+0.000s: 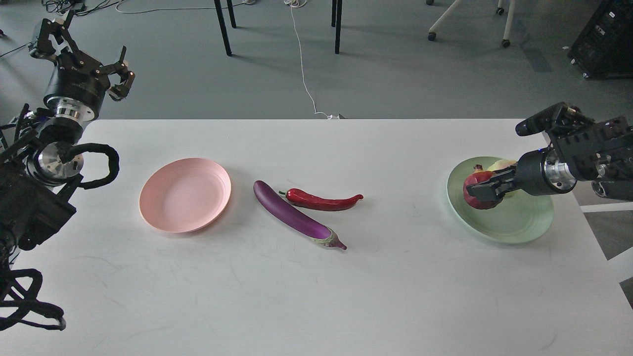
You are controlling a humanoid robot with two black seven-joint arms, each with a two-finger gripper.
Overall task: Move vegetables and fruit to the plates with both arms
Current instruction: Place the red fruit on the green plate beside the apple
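Observation:
My right gripper [482,190] is shut on the dark red fruit [475,201] and holds it over the left part of the mint green plate [514,225]. The pale yellow-green fruit [500,164] lies on that plate behind the gripper, mostly hidden. The purple eggplant [292,213] and the red chili pepper [321,200] lie side by side at the table's middle. The pink plate [185,195] is empty at the left. My left gripper [81,47] is open and empty, raised beyond the table's far left corner.
The white table [316,296] ends just right of the green plate. Chair and table legs [223,27] and a white cable [302,64] are on the floor behind.

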